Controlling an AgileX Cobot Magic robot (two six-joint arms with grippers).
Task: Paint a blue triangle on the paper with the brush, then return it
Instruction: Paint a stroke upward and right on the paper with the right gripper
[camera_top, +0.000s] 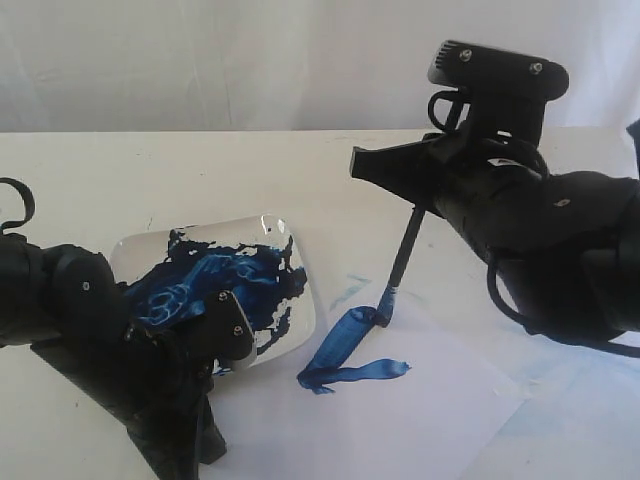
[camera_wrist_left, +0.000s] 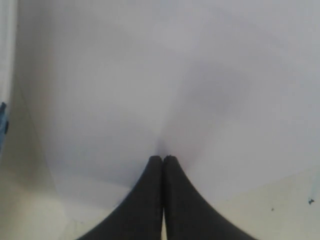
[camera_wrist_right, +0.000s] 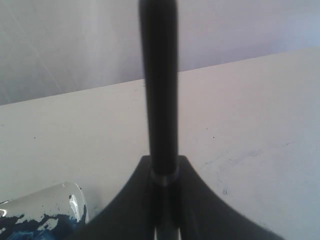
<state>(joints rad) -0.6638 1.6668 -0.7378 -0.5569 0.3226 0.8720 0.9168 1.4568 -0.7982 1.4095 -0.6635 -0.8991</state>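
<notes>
My right gripper (camera_top: 415, 195) is shut on the upper end of the brush (camera_top: 402, 258), a thin black handle slanting down to the paper (camera_top: 420, 420). Its blue-stained tip (camera_top: 386, 308) touches the sheet at the top of a thick dark-blue stroke. That stroke (camera_top: 340, 345) runs down to a corner and meets a second stroke (camera_top: 360, 372), two sides of the blue triangle. In the right wrist view the handle (camera_wrist_right: 159, 75) rises from between the jaws of the gripper (camera_wrist_right: 163, 172). My left gripper (camera_wrist_left: 163, 159) is shut and empty, its tips on the paper (camera_wrist_left: 150, 75).
A square white dish (camera_top: 290, 245) smeared with dark blue paint lies left of the strokes, partly behind my left arm (camera_top: 150, 390); its rim (camera_wrist_right: 75, 200) also shows in the right wrist view. Faint pale-blue smears (camera_top: 350, 290) mark the table near the brush tip.
</notes>
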